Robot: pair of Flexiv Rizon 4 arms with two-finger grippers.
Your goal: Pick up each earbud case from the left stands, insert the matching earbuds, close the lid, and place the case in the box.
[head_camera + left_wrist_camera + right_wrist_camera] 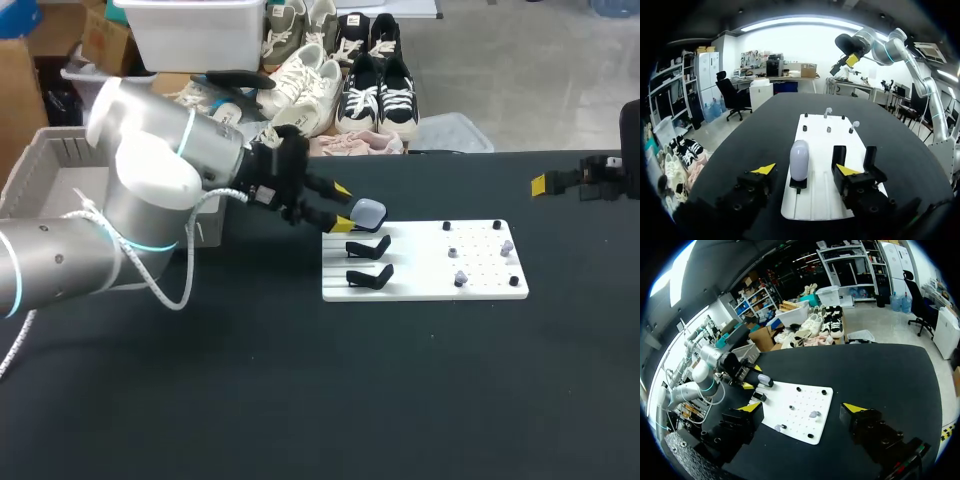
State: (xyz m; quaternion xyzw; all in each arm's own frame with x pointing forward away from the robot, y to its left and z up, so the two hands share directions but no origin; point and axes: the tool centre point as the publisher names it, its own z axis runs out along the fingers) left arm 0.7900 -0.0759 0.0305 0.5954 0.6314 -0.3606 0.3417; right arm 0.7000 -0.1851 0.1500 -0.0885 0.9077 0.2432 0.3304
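A pale lilac earbud case [368, 211] [799, 159] stands upright on the rearmost black stand of the white board [425, 262] [815, 200]. My left gripper [344, 207] [805, 170] straddles it, open, with a gap between the case and each yellow tip. Two empty black stands [368, 247] [370, 277] sit in front of it. Small lilac earbuds [507, 246] [460, 277] rest on pegs at the board's right end. My right gripper [560, 183] [801, 409] hangs open and empty above the table's far right, well away from the board [800, 410].
A grey slatted box [60, 165] stands at the table's left rear edge, behind my left arm. Short black pegs [447, 226] dot the board's right half. A white cable [160, 285] loops under my left arm.
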